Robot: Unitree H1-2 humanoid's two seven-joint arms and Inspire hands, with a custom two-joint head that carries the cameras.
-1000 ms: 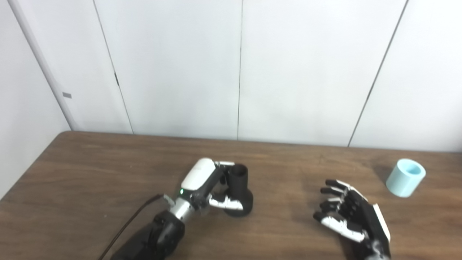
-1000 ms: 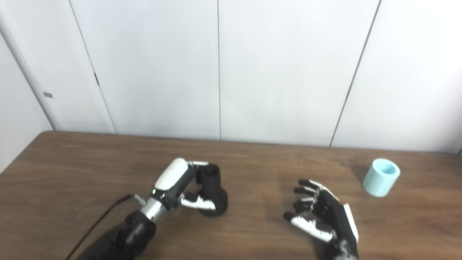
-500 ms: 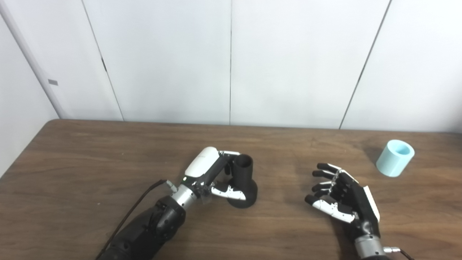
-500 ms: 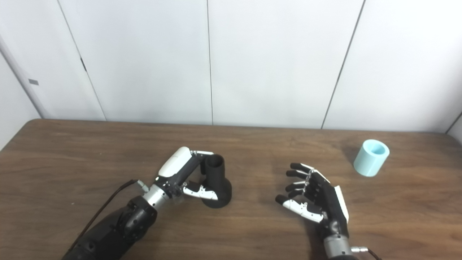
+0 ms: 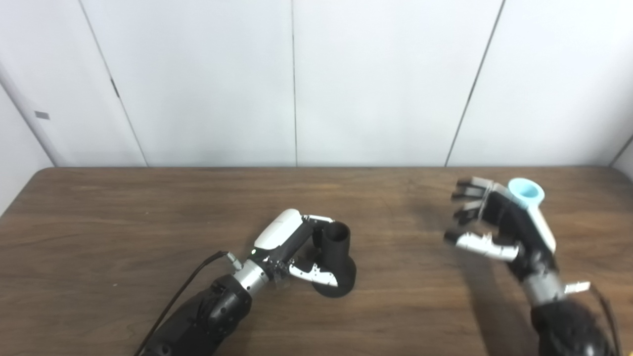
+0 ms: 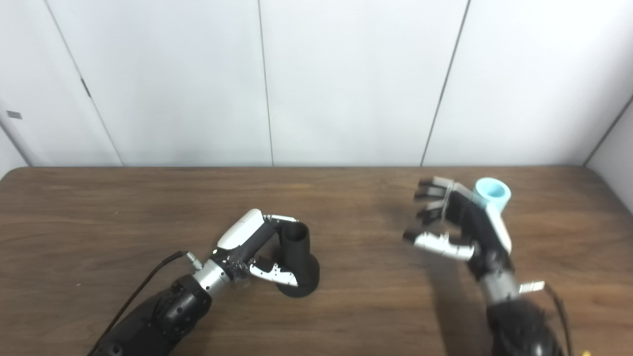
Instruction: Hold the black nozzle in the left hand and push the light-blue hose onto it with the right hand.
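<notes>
Left hand (image 5: 292, 247) wrapped around black nozzle (image 5: 337, 264), thumb low on the flared base, fingers behind the upright neck; matte tube standing on wood-grain table (image 5: 123, 222). Right hand (image 5: 499, 227) spread apart, grasping nothing, raised just in front of light-blue hose (image 5: 526, 190), hiding all but the smooth round open rim. Pale panelled wall (image 5: 296, 74) behind.

Your left hand (image 5: 292, 247): low near table, fingers and thumb curled around black nozzle (image 5: 337, 262), arm coming in from bottom left. Your right hand (image 5: 499, 227): lifted up, holds nothing, fingers (image 5: 470, 190) spread and pointing left, thumb sticking out below them, wrist bent, forearm rising from bottom right.
</notes>
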